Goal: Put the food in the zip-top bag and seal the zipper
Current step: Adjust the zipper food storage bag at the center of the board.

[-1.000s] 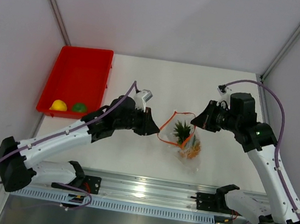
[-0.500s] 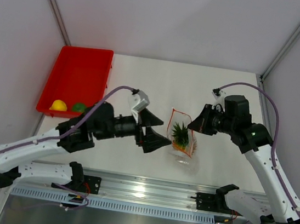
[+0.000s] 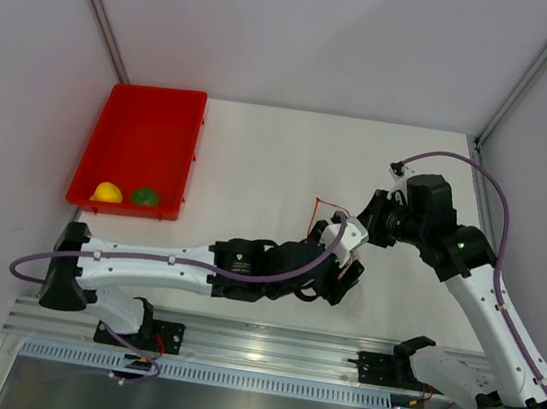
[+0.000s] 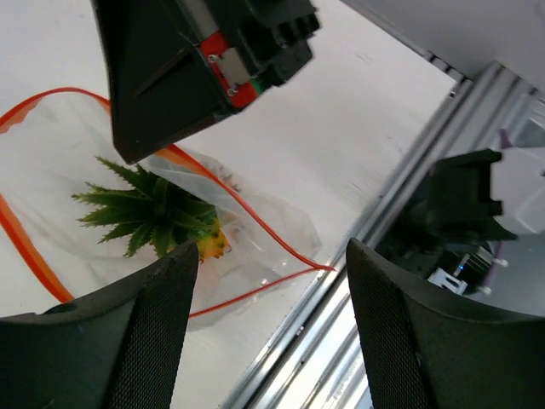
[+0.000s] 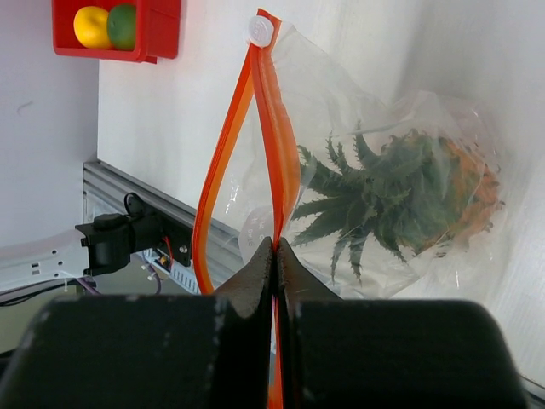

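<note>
The zip-top bag [image 5: 366,128] hangs from my right gripper [image 5: 275,249], which is shut on one side of the red zipper [image 5: 281,162]. The bag's mouth gapes open. Inside lies the orange pineapple [image 5: 409,192] with its green crown. My left gripper [image 4: 268,332] is open, hovering just above the bag's near side [image 4: 247,247] with nothing between its fingers. In the top view the left gripper [image 3: 339,269] covers most of the bag, and only a bit of zipper [image 3: 328,206] shows beside the right gripper [image 3: 372,224]. The yellow lemon [image 3: 107,192] and the round green fruit [image 3: 144,195] lie in the red tray.
The red tray [image 3: 147,127] stands at the back left of the white table. A metal rail [image 3: 264,350] with the arm bases runs along the near edge, just below the bag. Grey walls close in on the left and right.
My left gripper opened and swung right and forward, from left of the bag to over its near side. The right gripper stayed shut on the zipper, holding the bag up.
</note>
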`<state>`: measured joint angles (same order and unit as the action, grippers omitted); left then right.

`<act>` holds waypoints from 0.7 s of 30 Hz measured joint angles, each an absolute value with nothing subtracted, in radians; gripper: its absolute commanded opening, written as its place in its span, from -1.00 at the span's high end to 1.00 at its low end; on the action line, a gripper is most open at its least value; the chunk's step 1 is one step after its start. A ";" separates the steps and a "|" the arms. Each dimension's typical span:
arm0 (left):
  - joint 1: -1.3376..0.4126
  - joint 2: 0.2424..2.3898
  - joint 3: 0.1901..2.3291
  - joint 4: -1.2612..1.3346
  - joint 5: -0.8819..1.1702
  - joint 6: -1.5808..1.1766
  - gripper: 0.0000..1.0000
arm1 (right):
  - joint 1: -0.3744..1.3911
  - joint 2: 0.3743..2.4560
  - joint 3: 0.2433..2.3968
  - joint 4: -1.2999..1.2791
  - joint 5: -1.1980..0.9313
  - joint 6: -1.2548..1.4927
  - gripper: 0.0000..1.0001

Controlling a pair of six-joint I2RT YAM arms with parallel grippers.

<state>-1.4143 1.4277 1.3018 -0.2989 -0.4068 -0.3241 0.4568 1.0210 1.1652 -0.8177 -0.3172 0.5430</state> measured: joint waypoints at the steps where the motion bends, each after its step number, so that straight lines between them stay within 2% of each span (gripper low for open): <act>1: -1.416 1.442 1.308 -0.309 -0.432 -0.334 -0.41 | 0.457 1.020 1.165 -0.818 -0.310 0.546 1.00; 9: -1.422 1.513 1.359 -0.358 -0.571 -0.382 -0.10 | 0.462 1.007 1.165 -0.820 -0.294 0.554 1.00; 15: -1.422 1.553 1.394 -0.390 -0.567 -0.403 0.22 | 0.466 1.004 1.165 -0.820 -0.291 0.565 1.00; 19: -1.422 1.562 1.397 -0.412 -0.529 -0.424 0.31 | 0.471 1.004 1.165 -0.820 -0.291 0.571 1.00; 21: -1.418 1.565 1.398 -0.421 -0.504 -0.438 0.45 | 0.473 1.004 1.165 -0.820 -0.290 0.573 1.00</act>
